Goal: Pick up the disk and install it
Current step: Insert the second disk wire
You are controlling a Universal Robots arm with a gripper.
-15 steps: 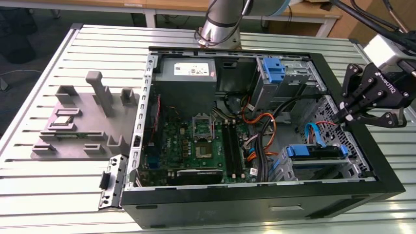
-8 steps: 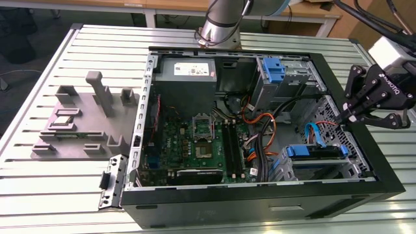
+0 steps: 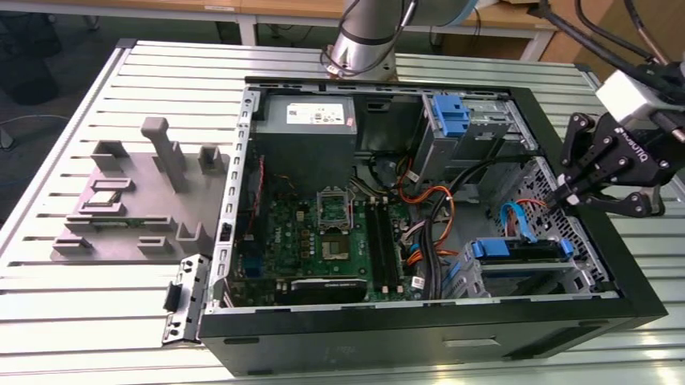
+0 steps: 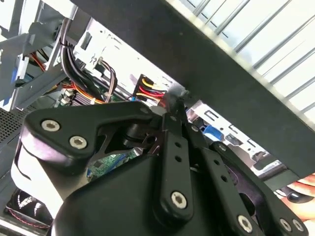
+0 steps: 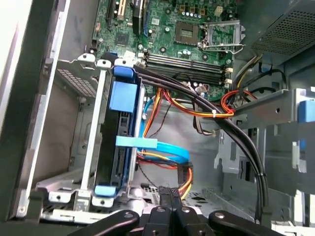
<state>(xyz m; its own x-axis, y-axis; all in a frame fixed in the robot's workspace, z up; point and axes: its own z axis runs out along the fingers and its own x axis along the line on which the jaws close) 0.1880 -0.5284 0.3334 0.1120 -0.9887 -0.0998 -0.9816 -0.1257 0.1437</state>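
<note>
The disk (image 3: 518,249) sits edge-on in the lower drive cage (image 3: 583,269) of the open computer case, showing as a blue strip over a dark edge. In the first wrist view the disk (image 5: 123,129) stands in the cage slot between metal rails, with its blue carrier at both ends. My gripper (image 3: 560,197) hangs above and just beyond that cage, near the case wall on the exterior view's right. Its fingers (image 5: 170,195) meet with nothing between them. My gripper (image 4: 172,105) reads as shut in the second wrist view too.
Black, orange and blue cables (image 5: 206,110) run across the case floor beside the cage. An upright blue bracket (image 3: 451,117) is fixed to the upper drive cage. The motherboard (image 3: 326,241) fills the case's middle. A grey parts fixture (image 3: 134,196) lies on the table outside.
</note>
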